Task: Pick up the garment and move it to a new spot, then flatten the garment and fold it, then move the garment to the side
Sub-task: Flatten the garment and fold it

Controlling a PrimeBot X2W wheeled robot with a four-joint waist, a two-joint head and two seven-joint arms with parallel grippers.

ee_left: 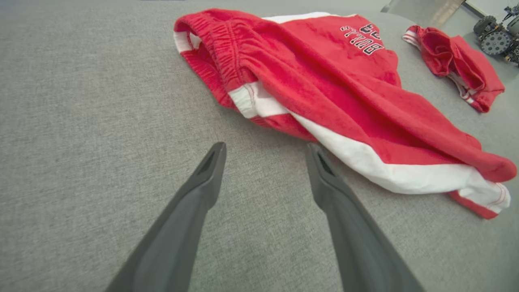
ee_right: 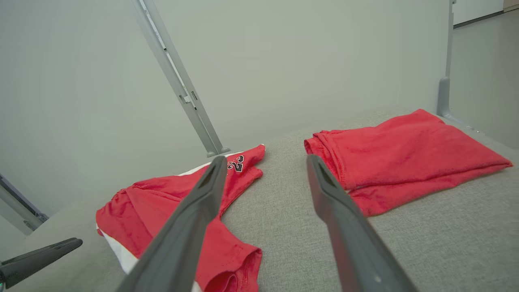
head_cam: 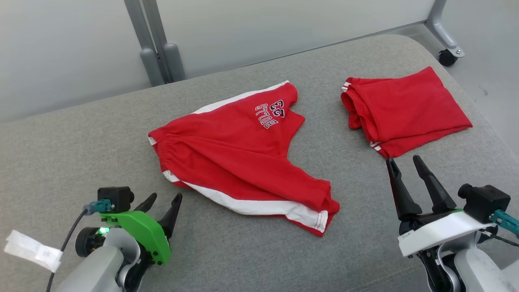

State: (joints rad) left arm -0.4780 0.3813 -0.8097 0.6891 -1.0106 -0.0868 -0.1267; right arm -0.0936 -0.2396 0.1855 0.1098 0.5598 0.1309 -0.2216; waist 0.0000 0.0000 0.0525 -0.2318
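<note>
**Near field.** Closest to you, the left pincer [head_cam: 165,198] hovers low over the grey padded surface [head_cam: 73,146]. Its 2 dark fingers are apart and hold nothing. The right pincer [head_cam: 404,160] stands at the opposite near corner, likewise spread and empty, its 2 fingers angled up and away from you.

**Middle field.** Just beyond the left pincer, and towards the right pincer, lie the red shorts [head_cam: 239,150], the task's garment. They are unfolded and rumpled, and rest on the surface between the 2 pincers. Note the white side stripe [head_cam: 259,207] along the edge closest to the left pincer. In the left wrist view 1 fingertip [ee_left: 320,162] sits just beside that stripe, though you cannot tell whether it touches. The gathered waistband [head_cam: 160,142] lies ahead of the left pincer. The leg printed "BULLS 23" [head_cam: 271,113] points away from it.

**Far field.** Just past the tips of the right pincer lies a second red garment [head_cam: 405,109], folded into a flat packet and well apart from the shorts. Farthest from both pincers, beyond the surface's far edge, you find 2 grey frame posts [head_cam: 160,56] and a black caster [head_cam: 447,57] on the floor
</note>
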